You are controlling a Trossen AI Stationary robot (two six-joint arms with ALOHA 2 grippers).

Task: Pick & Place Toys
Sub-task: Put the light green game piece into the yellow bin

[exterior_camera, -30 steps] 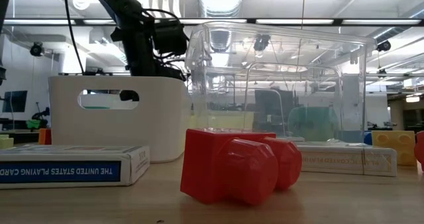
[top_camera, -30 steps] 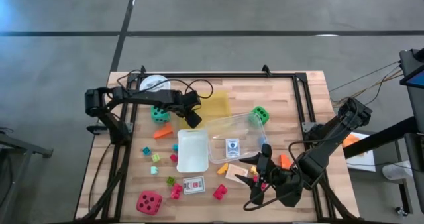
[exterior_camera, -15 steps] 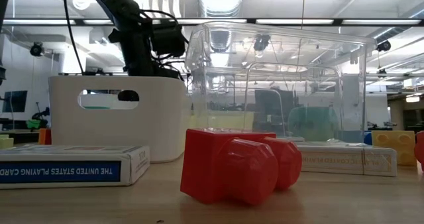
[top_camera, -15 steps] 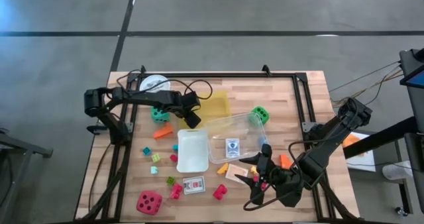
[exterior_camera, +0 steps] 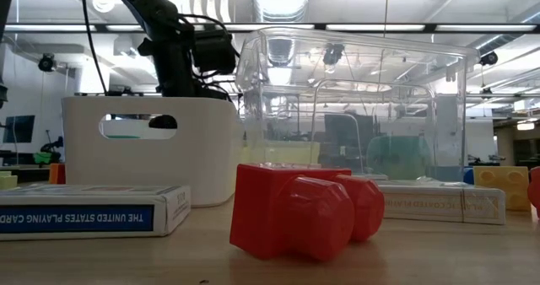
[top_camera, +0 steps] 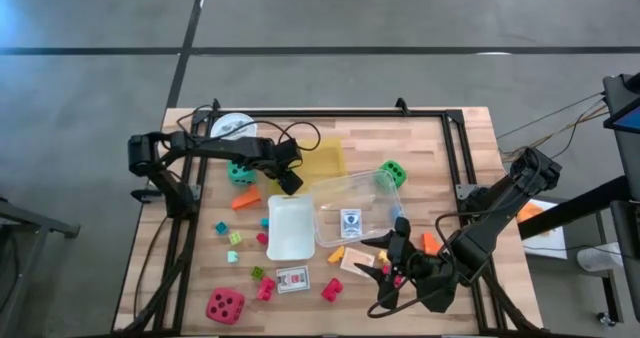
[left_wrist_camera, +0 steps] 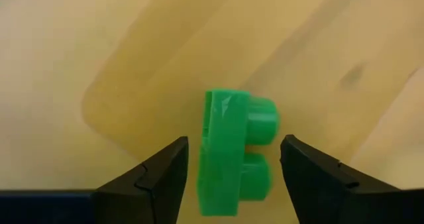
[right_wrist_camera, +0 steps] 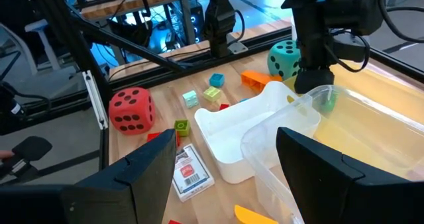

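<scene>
A green block lies on its side on a yellowish surface. My left gripper points down over it, open, one finger on each side and a gap at each. In the high view this gripper is at the clear box's far left corner, beside the yellow tray. Whether the block lies in the box or in the tray, I cannot tell. My right gripper hangs open with nothing in it, raised over the near right of the table. Small bright blocks, a red die and a card pack lie near the front.
The white bin stands beside the clear box, which holds a card pack. A teal die and an orange block lie left of my left gripper. A green die is at the box's far right, a white cup far left.
</scene>
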